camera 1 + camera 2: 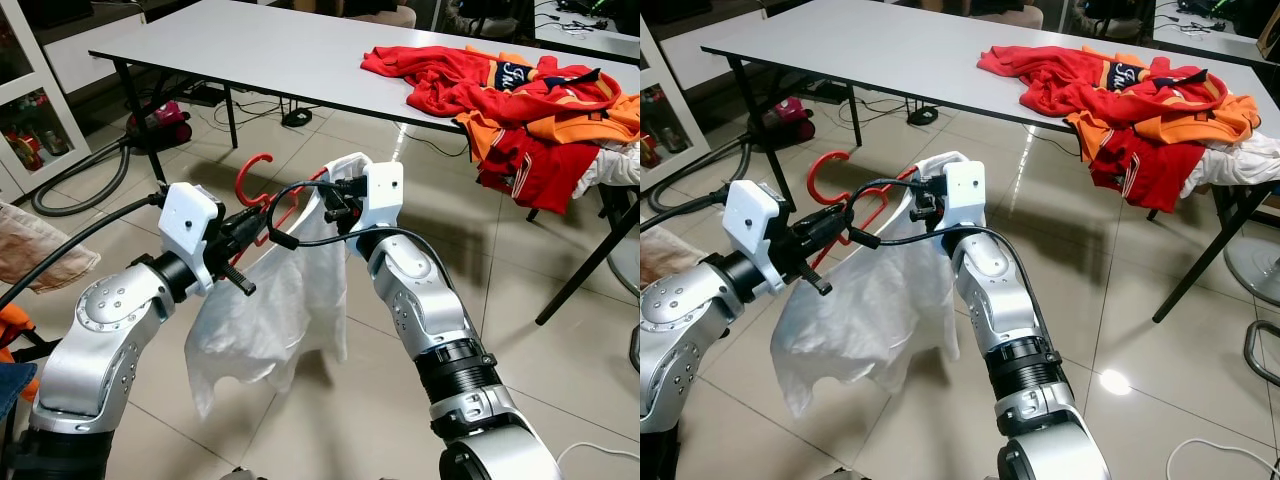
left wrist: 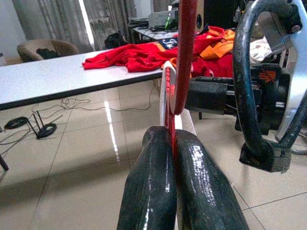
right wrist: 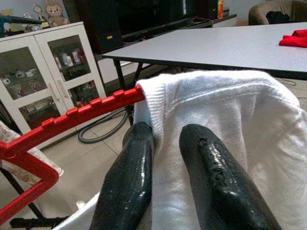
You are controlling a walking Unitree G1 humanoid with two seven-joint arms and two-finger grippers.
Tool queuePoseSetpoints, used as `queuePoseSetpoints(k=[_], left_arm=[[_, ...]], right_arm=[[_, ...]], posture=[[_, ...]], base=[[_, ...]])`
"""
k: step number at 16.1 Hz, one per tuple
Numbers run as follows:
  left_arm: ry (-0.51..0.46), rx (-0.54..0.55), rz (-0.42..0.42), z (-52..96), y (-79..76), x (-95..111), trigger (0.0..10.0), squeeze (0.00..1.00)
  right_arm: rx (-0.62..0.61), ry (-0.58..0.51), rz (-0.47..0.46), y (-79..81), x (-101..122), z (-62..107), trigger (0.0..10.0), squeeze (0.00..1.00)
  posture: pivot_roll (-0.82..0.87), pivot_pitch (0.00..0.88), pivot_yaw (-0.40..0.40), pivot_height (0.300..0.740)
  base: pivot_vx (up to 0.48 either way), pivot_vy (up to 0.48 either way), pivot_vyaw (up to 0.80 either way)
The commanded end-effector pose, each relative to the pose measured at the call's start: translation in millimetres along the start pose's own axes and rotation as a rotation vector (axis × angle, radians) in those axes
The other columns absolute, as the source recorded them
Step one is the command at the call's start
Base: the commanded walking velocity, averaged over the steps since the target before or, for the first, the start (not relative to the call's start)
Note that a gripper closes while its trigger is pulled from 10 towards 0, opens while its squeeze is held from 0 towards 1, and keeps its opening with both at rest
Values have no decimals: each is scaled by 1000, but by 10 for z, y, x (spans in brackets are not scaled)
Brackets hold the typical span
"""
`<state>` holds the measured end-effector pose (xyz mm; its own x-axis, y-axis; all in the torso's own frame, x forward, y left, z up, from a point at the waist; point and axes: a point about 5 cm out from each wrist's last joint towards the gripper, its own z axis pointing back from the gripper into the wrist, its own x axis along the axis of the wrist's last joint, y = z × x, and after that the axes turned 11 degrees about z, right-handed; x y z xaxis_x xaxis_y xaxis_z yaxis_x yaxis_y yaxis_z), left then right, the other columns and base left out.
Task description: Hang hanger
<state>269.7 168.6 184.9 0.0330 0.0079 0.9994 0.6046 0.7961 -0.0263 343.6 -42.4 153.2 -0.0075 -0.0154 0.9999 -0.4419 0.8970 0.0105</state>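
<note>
Ahead, the counter (image 1: 250, 45) spans the far side of the room, a long matte grey-white slab on thin black legs over glossy tile floor (image 1: 560, 370). On its right end lies a heap of clothes (image 1: 520, 95), soft red and orange fabric spilling over the near edge. Nearer, held in mid-air between both arms and well apart from the counter, hangs a white shirt (image 1: 270, 300), thin, limp knit, drooping in loose folds toward the floor. It is threaded on the hanger (image 1: 262, 190), a rigid red plastic frame with a ridged shoulder bar and a curved hook that points up and away, toward the counter. Its long axis runs across the robot, from one arm to the other. The left gripper (image 2: 172, 158) has its jaws clenched on the hanger's thin red bar near the hook end, so that arm is nearer the hook. The right gripper (image 3: 165, 143) has its jaws open around the shirt's ribbed collar edge at the bar's other end. No rail is visible, so where the hook must go cannot be told.
</note>
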Motion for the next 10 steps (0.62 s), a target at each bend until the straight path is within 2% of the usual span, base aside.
queuePoseSetpoints(k=[1,10], left_arm=[[-32,-2,-15,17,-13,87,10000,0],[-14,20,-31,37,30,69,10000,0]], right_arm=[[-8,-17,-8,-23,23,-9,0,0],[-8,-41,-11,-8,28,21,0,0]], posture=[[-36,0,-38,740],[-33,0,-41,740]], base=[[0,0,0],[0,0,0]])
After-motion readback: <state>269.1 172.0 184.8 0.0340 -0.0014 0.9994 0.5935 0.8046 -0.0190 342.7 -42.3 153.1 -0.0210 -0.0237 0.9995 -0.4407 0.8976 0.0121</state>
